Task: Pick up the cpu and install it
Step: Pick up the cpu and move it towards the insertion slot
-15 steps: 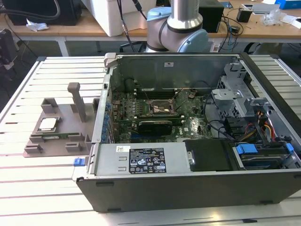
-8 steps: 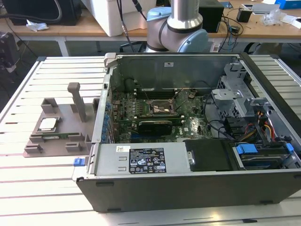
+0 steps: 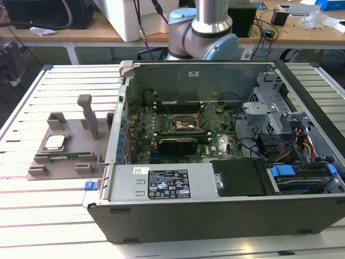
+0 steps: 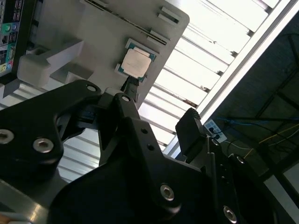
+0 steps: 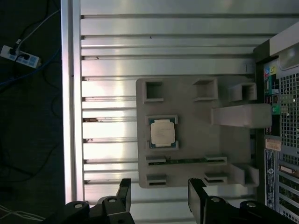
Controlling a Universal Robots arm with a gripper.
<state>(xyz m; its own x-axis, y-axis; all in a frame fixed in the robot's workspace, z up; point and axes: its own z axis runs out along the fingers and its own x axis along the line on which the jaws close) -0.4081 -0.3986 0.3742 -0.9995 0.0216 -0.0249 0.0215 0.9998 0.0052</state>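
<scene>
Exterior view: the computer case (image 3: 226, 162) is lying on its side w/ the panel off, so the board and its socket (image 3: 182, 125) are facing up where an arm working from above can reach them. Whether the socket's frame is open or latched, I can't tell from here. On the exterior view's left, just beside the case, a grey fixture tray (image 3: 56, 123) is sitting on the slatted table (image 3: 54, 216). The cpu (image 3: 55, 142) is lying in it, silver top up. The arm (image 3: 202, 32) is standing behind the case.

Second wrist view: the gripper (image 4: 161, 105) is hanging above the tray (image 4: 103, 28), jaws part open w/ nothing between them. The cpu (image 4: 136, 62) is sitting beyond the fingertips, apart from them.

First wrist view: the cpu (image 5: 162, 132) is resting in a square framed pocket near the left edge of the tray (image 5: 196, 107), prob. so it sits at a fixed spot, flat & square for a grasp by its edges. A thin green memory stick (image 5: 187, 160) is lying in a slot just beside it, between the cpu and the gripper (image 5: 160, 200). The jaws' gap is looking wider than the chip, and it's empty. So the pick isn't made yet, i.e. the cpu is untouched in its pocket.
</scene>
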